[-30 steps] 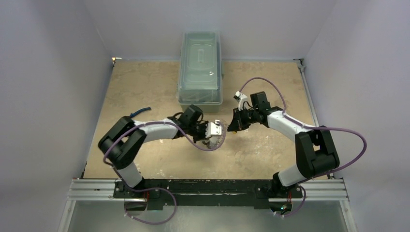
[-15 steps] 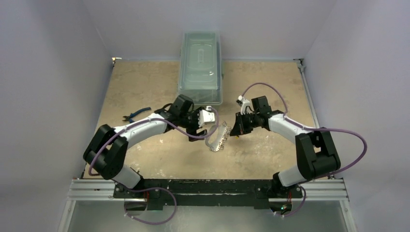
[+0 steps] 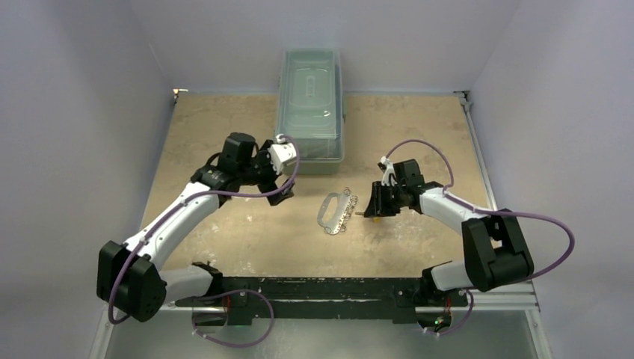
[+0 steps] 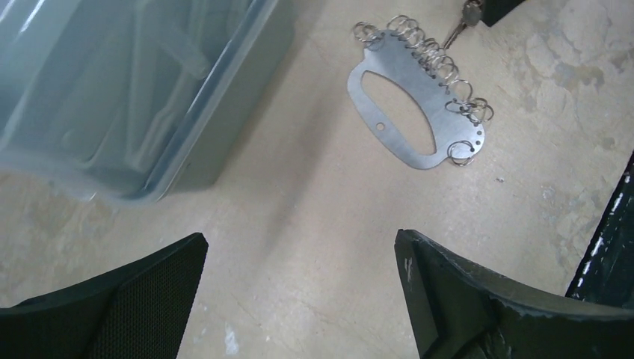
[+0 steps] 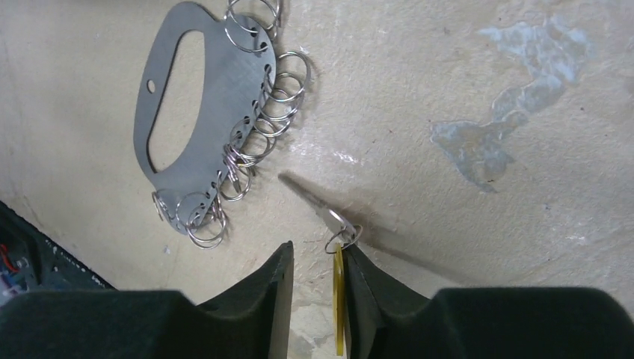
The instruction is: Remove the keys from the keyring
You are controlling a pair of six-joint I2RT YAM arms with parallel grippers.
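Presently, the left pincer (image 4: pixel 299 241) is seen spread wide, with nothing between its fingers. A flat silvery metal keyring (image 4: pixel 441 112), a plate with an oval cut-out and a row of small split rings, is laid on the mottled beige tabletop (image 4: pixel 299 187), ahead of that pincer and well apart from it. A translucent lidded plastic box (image 4: pixel 112 90) is noted ahead to its left. The right pincer (image 5: pixel 318 254) is held narrowly parted. A thin yellow tag (image 5: pixel 340 314) is seen edge-on between the jaws, against one finger. A small silvery key (image 5: pixel 314 203) is ringed to the tag and juts ahead of the fingertips, apart from the keyring.

Lidded clear bin (image 3: pixel 309 105) on table (image 3: pixel 217 123)
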